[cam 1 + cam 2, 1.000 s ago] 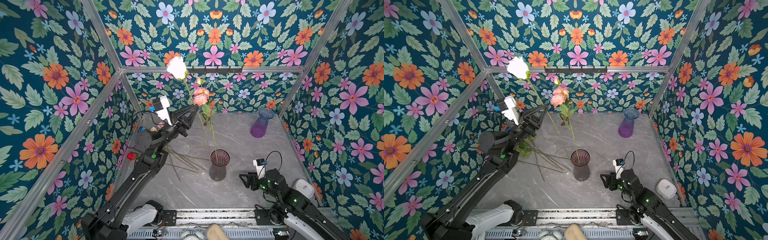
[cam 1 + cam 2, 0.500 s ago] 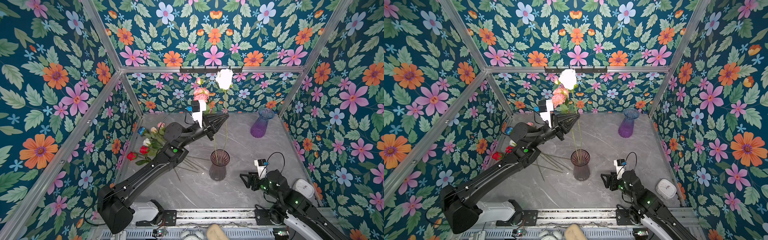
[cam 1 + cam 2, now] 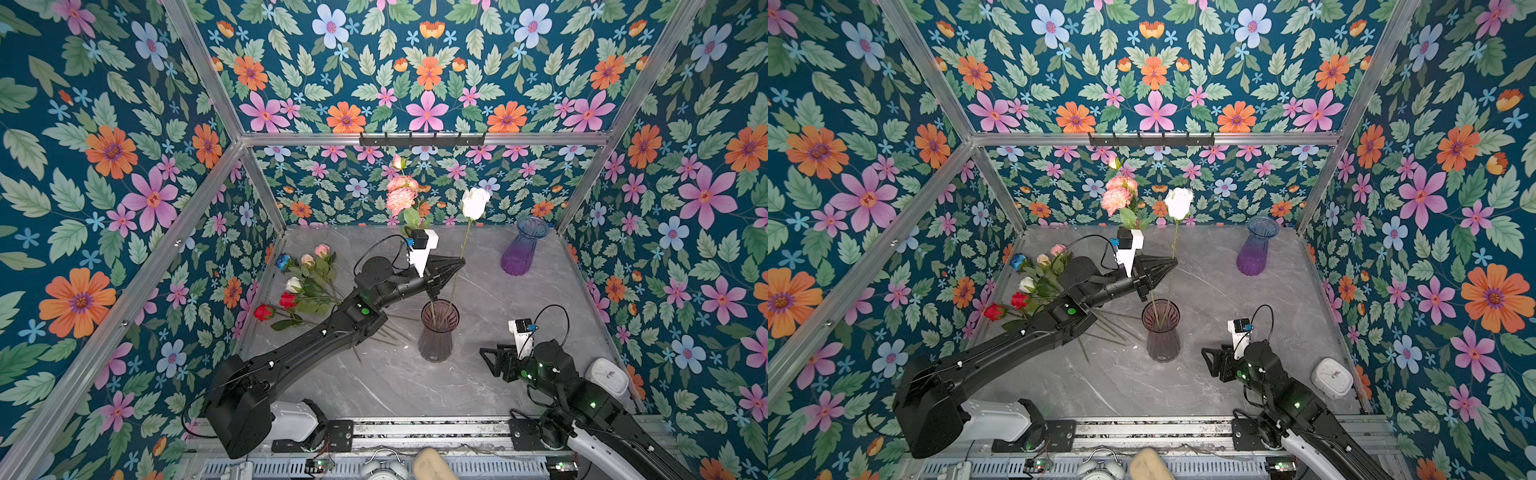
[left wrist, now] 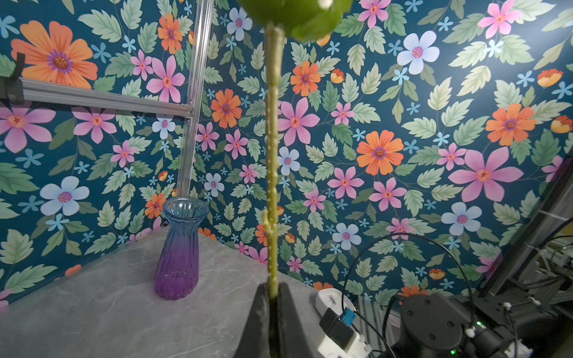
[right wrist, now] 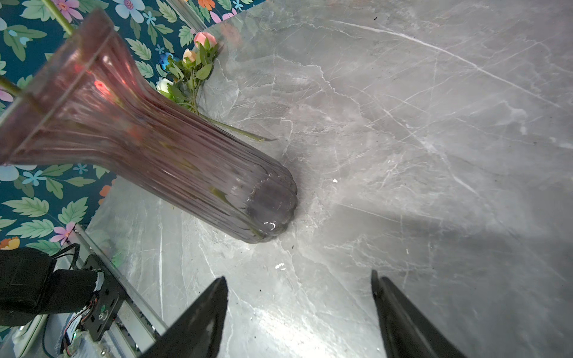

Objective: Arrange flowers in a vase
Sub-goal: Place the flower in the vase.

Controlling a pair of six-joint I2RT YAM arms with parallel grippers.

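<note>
White rose point(image 3: 475, 203) held at mid-stem by the left gripper point(image 3: 458, 263), whose jaws stand almost together with the thin green stem between them, as the left wrist view shows; nothing else is in its grasp. Stem axis: near upright, leaning slightly, with the bloom above the gripper and the lower end below it, already inside the mouth of the pink vase point(image 3: 436, 338) in both top views. The vase thus lies straight below the fingertips, so the coming move is judged to be a release, or a short further descent along the stem's own line, not a sideways shift. A frilly pink bloom point(image 3: 400, 195) stands in the same vase, its stem passing behind the gripper. Right gripper point(image 5: 297, 276): jaws wide apart, empty, low over the table point(image 3: 374, 386) beside the vase and clear of it; the left arm is plainly the nearer to the rose. Loose flowers point(image 3: 305, 286) lie heaped on the table's left side, well apart from the vase; a purple vase point(image 3: 521, 249) stands empty at the far right corner. Compared with half a second earlier, rose and left gripper are lower and the stem reaches deeper; one second earlier the rose leaned out to the left. The right arm has not moved.
</note>
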